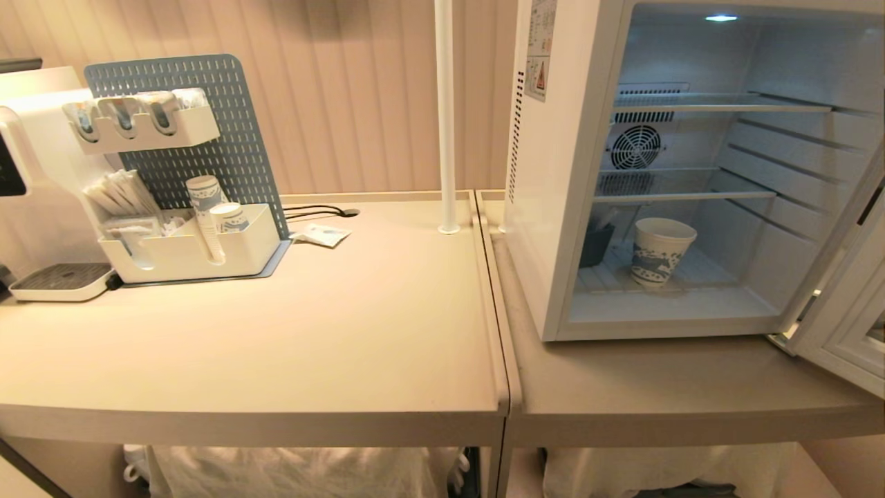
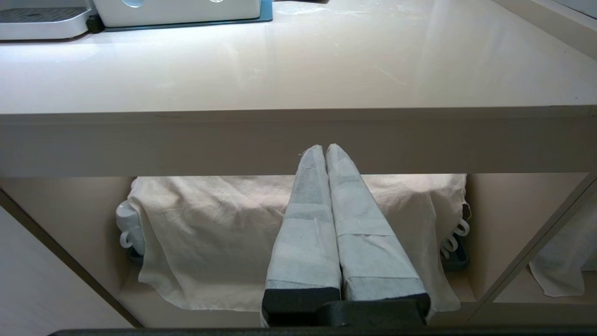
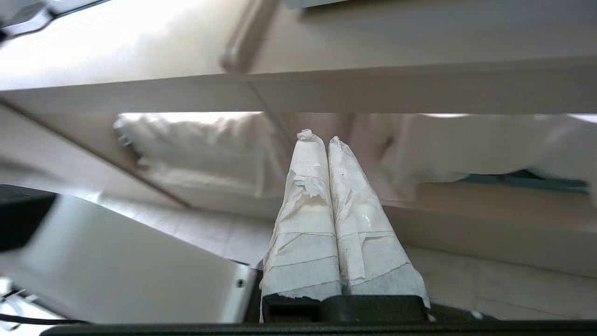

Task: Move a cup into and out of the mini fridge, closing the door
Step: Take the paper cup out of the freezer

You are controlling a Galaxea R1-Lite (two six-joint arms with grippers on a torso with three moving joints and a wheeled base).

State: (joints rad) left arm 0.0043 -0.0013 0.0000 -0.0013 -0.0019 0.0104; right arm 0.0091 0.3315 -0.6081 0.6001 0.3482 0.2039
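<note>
Head view: cup (image 1: 660,250) behind fridge sill (image 1: 664,326)

It looked like a coffee corner: a coffee machine (image 1: 28,173), stacked paper cups (image 1: 207,207) and a mini fridge (image 1: 553,173) lined the tabletop (image 1: 311,332).

The right claw (image 3: 325,138) has its two tape-wrapped fingers (image 3: 305,224) pressed together, holding nothing. Just beyond its tips runs the front edge of the bench (image 3: 396,88). Past the tips, under the bench, pale cloth (image 3: 196,144) drapes over a lower shelf (image 3: 489,205).
</note>
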